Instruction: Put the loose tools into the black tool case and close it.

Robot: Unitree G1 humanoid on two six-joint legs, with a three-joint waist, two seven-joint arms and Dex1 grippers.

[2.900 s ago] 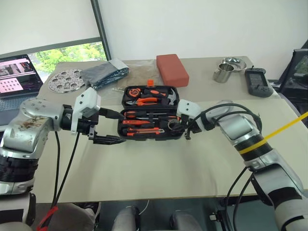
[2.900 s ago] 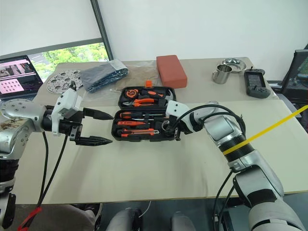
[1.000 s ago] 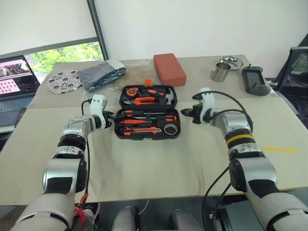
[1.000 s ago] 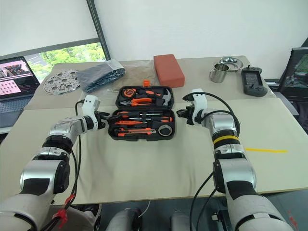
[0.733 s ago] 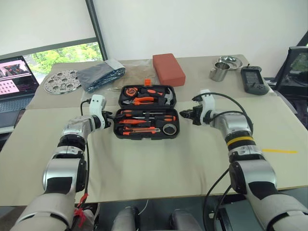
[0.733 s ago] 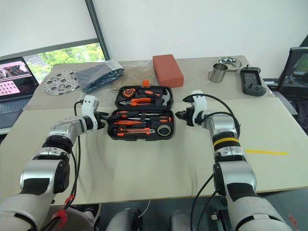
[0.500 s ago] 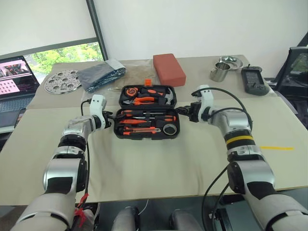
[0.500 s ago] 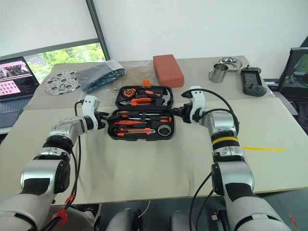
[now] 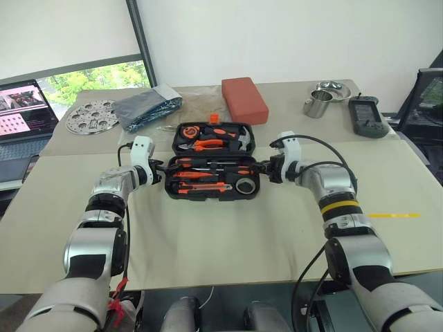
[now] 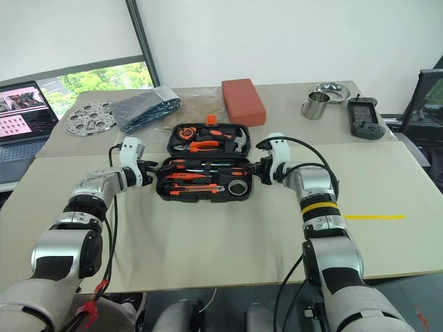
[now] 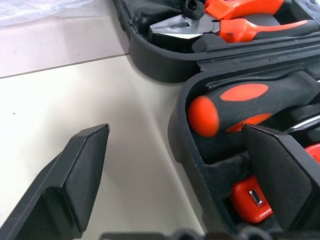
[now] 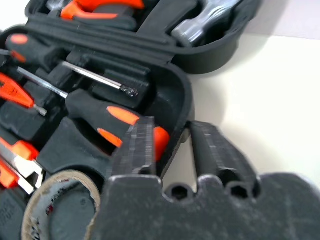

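Right claw (image 12: 172, 145): fingers nearly together, one inside and one outside the right end wall of the tool case (image 9: 211, 163), pinching the rim of the near half. Inner finger sits just beside the butt of a screwdriver (image 12: 107, 117). The tape roll (image 12: 60, 207) lies in the near right corner of that half.

Left claw (image 11: 175, 170): spread wide, straddling the left end wall of the same near half, one finger out on the bare table (image 9: 221, 235), the other over the tray by the orange-and-black butt of a second screwdriver (image 11: 235, 107). Whether either finger touches the wall, cannot tell.

Case lies open and flat at mid-table, long axis running left to right, hinge line along the middle, orange latch (image 9: 215, 118) on the far edge. Screwdrivers and utility knife (image 9: 202, 187) lie parallel to that axis in the near half. Pliers (image 9: 208, 144) and hammer (image 9: 241, 140) sit in the far half.

Open room: wide bare cloth in front of the case and to either side. Behind it, close by, a red block (image 9: 244, 99); a grey bag (image 9: 145, 105) far left, a metal cup (image 9: 318, 106) far right.
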